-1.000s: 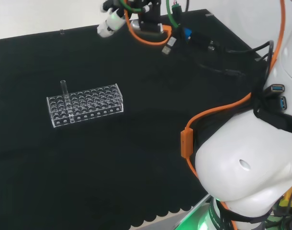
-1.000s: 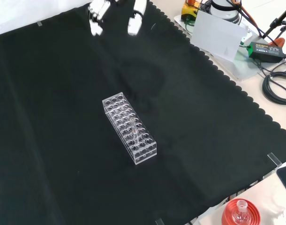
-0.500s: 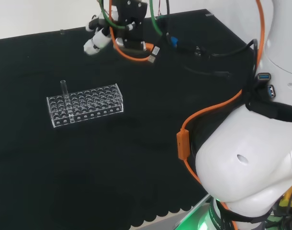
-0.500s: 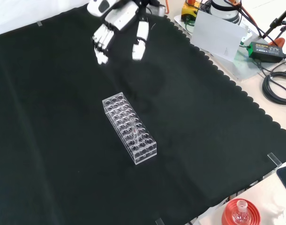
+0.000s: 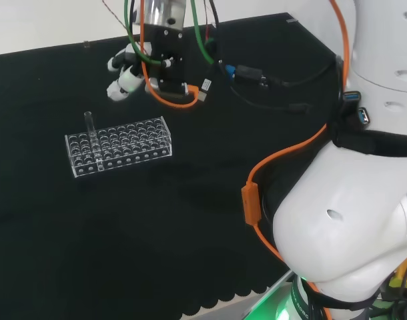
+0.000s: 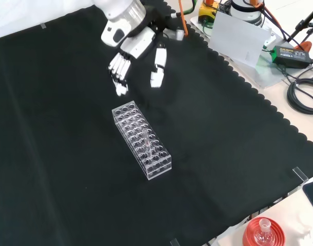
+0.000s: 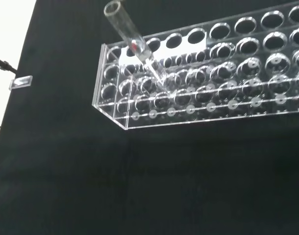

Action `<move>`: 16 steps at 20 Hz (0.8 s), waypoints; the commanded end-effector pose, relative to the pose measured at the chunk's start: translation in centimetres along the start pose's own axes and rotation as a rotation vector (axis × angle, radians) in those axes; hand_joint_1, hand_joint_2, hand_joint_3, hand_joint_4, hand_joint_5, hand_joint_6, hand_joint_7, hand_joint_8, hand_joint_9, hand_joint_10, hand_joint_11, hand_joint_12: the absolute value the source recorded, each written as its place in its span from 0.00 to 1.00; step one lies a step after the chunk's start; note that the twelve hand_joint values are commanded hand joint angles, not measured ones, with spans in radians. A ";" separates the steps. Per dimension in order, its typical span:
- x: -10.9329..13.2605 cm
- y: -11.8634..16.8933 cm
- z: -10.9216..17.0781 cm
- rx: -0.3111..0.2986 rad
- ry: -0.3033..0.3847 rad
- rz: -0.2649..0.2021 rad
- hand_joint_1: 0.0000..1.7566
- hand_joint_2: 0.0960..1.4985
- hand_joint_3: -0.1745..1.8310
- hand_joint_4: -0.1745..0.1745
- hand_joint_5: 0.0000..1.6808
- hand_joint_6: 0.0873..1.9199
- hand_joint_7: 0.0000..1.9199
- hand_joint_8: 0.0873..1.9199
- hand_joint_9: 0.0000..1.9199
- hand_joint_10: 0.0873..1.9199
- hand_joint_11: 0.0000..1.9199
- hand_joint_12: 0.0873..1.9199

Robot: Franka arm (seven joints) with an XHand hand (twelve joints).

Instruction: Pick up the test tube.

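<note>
Robot hand point(image 6: 137, 45) spread, empty, above rack point(image 6: 142, 141) with upright test tube point(image 5: 89, 125).

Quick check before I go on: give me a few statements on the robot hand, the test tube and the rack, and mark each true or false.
1. The test tube stands in the rack. True.
2. The robot hand already grips the tube. False: it hangs above the cloth, apart from the rack, holding nothing.
3. The fingers are straight and spread from the thumb. True.
4. The tube sits at the rack's end nearest the robot hand in the front view. False: it sits toward the far end, lower in that view.
5. Several tubes fill the rack. False: just one tube is visible.
</note>
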State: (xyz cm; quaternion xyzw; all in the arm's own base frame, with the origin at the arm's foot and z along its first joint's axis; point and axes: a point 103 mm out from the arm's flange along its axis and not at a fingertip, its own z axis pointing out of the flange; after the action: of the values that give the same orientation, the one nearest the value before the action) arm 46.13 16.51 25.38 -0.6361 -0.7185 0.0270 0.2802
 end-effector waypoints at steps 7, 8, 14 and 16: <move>1.7 5.2 4.0 0.044 -0.034 -0.053 0.53 0.65 0.00 0.63 0.23 0.00 0.20 0.33 0.11 0.44 0.00 0.78; 1.8 5.5 4.3 0.050 -0.041 -0.060 0.54 0.65 0.00 0.63 0.24 0.00 0.21 0.32 0.12 0.44 0.00 0.78; 3.0 7.1 5.4 0.070 -0.050 -0.090 0.55 0.65 0.00 0.63 0.26 0.01 0.24 0.31 0.14 0.43 0.00 0.79; 3.5 7.6 5.8 0.076 -0.055 -0.103 0.55 0.65 0.00 0.62 0.28 0.02 0.25 0.31 0.14 0.42 0.00 0.79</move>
State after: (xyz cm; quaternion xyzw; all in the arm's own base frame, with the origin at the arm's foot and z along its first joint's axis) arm 50.04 21.24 19.61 -0.6026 -0.7435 0.0501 0.2856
